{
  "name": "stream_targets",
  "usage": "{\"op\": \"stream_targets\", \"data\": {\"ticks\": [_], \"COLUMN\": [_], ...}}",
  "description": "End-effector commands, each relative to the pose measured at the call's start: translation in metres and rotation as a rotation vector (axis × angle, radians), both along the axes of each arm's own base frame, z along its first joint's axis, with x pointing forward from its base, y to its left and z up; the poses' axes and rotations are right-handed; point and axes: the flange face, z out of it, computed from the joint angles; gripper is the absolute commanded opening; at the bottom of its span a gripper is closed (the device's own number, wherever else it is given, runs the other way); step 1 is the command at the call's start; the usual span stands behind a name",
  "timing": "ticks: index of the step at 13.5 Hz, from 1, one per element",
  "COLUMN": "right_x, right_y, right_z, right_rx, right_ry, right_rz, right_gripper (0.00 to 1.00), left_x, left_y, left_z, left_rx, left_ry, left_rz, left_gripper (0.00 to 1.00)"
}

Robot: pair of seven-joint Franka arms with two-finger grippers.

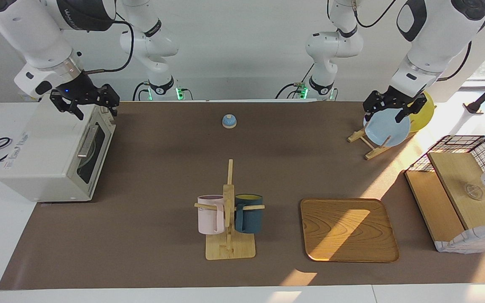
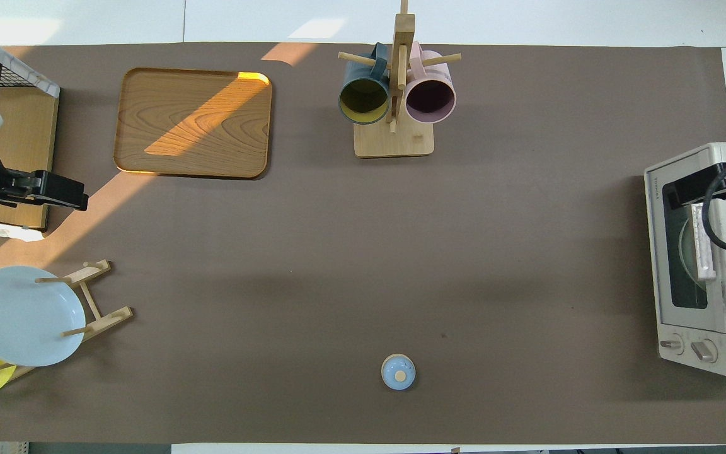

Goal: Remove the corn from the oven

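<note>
Off-white, the one oven (image 1: 53, 155) sits at the right arm's end of the desk (image 1: 162, 160), door closed; the corn cannot be seen. Two mugs, two plates, one tray (image 1: 347, 229). Right gripper (image 1: 86, 102) and left gripper (image 1: 390, 105) hang with fingers spread, empty. Only the overhead view shows the oven's two knobs (image 2: 687, 347).
</note>
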Motion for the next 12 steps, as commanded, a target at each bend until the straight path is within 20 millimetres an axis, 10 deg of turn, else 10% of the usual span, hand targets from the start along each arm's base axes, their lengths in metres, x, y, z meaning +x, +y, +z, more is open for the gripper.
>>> {"op": "stream_targets", "data": {"ticks": [1,11,12], "right_x": [0.0,-0.003,-0.002], "right_y": [0.001,-0.007,-0.009], "right_z": [-0.001,-0.01,-0.015], "right_rx": [0.018,0.016,0.016], "right_ry": [-0.012,-0.001,-0.036], "right_rz": [-0.014,-0.028,-0.03], "right_gripper": [1.0,0.99,0.48], "left_x": [-0.007,-0.007,-0.007], "left_y": [0.004,0.004,0.004], "left_z": [0.002,0.002,0.002], "left_rx": [0.019,0.019,0.019], "left_ry": [-0.015,-0.014,-0.015], "left_rz": [0.01,0.01,0.012], "left_gripper": [1.0,1.0,1.0]}}
